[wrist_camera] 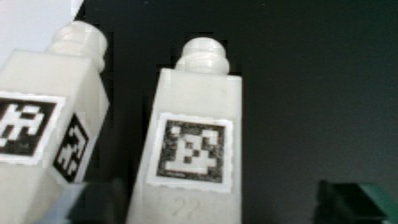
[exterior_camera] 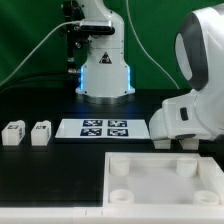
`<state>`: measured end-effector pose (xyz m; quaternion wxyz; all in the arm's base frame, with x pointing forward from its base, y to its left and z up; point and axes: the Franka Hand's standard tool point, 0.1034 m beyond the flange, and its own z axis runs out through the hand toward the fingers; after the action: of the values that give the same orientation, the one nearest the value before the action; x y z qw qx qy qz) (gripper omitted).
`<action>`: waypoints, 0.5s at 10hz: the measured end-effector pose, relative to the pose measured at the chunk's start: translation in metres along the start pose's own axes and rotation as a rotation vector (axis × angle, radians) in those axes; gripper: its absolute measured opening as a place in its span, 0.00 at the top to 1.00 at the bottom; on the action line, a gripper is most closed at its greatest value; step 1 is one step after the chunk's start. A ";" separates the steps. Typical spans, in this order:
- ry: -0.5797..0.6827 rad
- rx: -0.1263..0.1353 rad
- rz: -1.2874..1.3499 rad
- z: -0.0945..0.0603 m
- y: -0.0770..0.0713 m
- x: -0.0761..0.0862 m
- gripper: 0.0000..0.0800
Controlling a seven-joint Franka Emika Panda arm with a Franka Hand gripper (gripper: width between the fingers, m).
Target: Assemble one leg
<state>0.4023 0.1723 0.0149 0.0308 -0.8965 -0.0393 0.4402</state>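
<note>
The target leg [wrist_camera: 196, 140] lay on the black desk [wrist_camera: 302, 90] directly ahead of my jaws. Its long axis ran away from me, with the rounded tip at the far end. A second leg [wrist_camera: 50, 110] lay just beside it, parallel. Jaw opening: about two thirds. My arm [exterior_camera: 188, 118] hung low at the exterior view's right, behind the square tabletop [exterior_camera: 160, 185], with the wrist judged to face the desk.

The exterior view is bright and evenly lit. The white arm [exterior_camera: 195, 85] at the exterior view's right nearly blows out, and a blue glow shows on the base [exterior_camera: 104, 72]. The black table [exterior_camera: 40, 170] swallows shadows. The wrist view is dimmer and blurred: the legs [wrist_camera: 196, 110] look grey, their tags [wrist_camera: 192, 148] smeared.
</note>
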 end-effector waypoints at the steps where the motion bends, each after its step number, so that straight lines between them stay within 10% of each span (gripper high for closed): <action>1: 0.000 0.000 0.000 0.000 0.000 0.000 0.52; 5: 0.000 0.000 0.000 0.000 0.000 0.000 0.63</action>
<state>0.4022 0.1723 0.0149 0.0308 -0.8964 -0.0393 0.4404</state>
